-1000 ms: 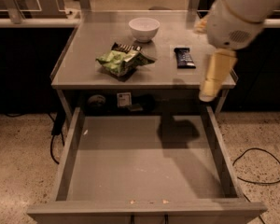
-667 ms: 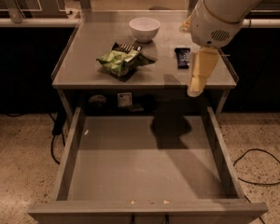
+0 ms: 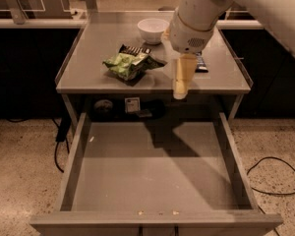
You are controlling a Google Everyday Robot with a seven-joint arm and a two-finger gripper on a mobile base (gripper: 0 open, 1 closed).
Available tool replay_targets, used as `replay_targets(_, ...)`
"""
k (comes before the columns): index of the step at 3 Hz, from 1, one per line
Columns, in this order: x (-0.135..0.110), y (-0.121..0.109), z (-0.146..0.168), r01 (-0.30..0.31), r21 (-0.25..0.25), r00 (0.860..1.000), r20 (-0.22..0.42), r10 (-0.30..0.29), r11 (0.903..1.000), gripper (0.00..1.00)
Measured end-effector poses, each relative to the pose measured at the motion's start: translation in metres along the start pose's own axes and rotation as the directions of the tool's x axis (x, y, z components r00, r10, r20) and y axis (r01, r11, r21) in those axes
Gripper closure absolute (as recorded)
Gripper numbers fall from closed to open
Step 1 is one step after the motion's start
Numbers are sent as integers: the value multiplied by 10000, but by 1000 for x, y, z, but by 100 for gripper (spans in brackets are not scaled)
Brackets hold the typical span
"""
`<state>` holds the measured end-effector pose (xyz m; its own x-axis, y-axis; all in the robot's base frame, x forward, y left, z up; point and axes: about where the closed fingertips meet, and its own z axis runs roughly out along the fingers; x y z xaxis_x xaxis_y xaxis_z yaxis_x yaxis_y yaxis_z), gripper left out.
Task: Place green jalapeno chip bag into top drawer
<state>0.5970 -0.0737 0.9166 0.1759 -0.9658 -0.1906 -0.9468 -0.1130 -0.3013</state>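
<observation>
On table, chip bag, pincer nr, apart

lab-like room: speckled floor, loose cables, grey metal table; claw over table front.

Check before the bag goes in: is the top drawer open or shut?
Open: the top drawer is pulled out, bare bottom showing. The gripper hangs near the table edge, beside the green jalapeno chip bag.

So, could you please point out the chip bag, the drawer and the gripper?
chip bag (image 3: pixel 129 64): camera view, middle of its foil.
drawer (image 3: pixel 152 176): camera view, bare bottom.
gripper (image 3: pixel 179 93): camera view, tip, above the table's (image 3: pixel 226 80) front edge.
</observation>
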Motion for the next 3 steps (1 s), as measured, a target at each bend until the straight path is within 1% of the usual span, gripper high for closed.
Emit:
replay_targets(1,-21,-20,24,530,-161,9985,164,-527,9985,0)
replay_targets(2,-21,-20,25,554,-149,9983,175,-551,9984,0)
replay_targets(3,-35,-38,33,1110,19,9933,311,-1110,9938,0)
